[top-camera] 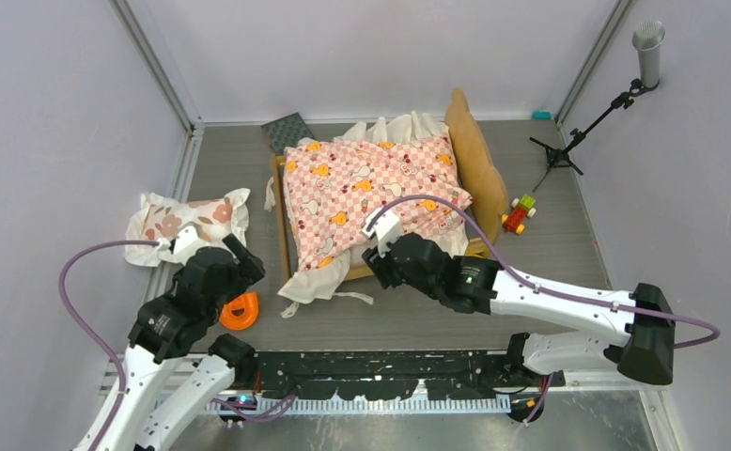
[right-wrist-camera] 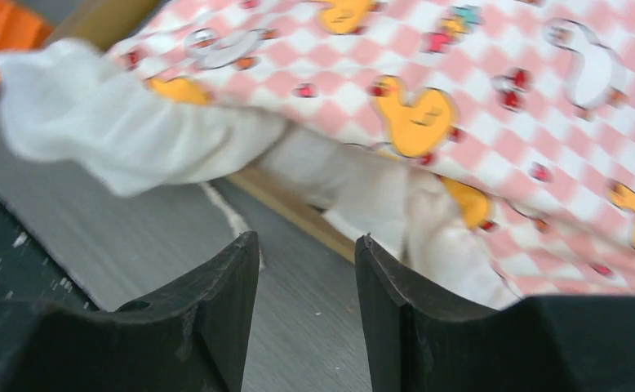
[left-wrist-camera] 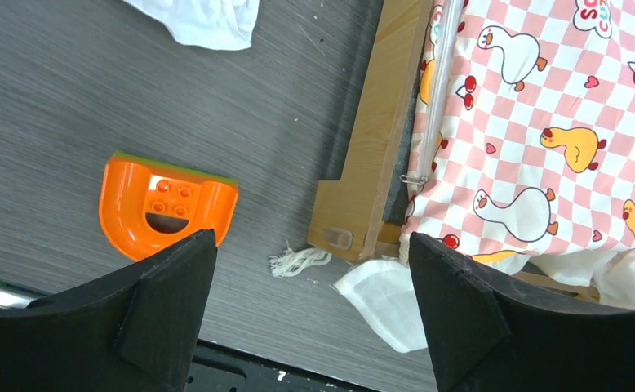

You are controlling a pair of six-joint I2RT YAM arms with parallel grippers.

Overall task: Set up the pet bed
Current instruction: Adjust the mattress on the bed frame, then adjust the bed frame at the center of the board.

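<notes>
The pet bed point(top-camera: 482, 160), a tan wooden frame with a wavy headboard, stands mid-table. The pink-checkered ruffled sheet point(top-camera: 366, 193) lies spread over it, its white ruffle hanging past the near rail. The frame's near corner point(left-wrist-camera: 355, 220) shows in the left wrist view, and the sheet point(right-wrist-camera: 428, 98) fills the right wrist view. My left gripper point(top-camera: 240, 256) is open and empty, above the table left of the bed. My right gripper point(top-camera: 383, 266) is open and empty at the bed's near edge, beside the ruffle point(right-wrist-camera: 135, 131). The floral pillow point(top-camera: 188, 221) lies at the far left.
An orange toy piece point(top-camera: 241, 311) lies by the left gripper; it also shows in the left wrist view point(left-wrist-camera: 166, 208). A dark grey flat panel point(top-camera: 287, 132) lies behind the bed. A small red-green toy point(top-camera: 519, 214) and a microphone stand point(top-camera: 587, 127) are on the right.
</notes>
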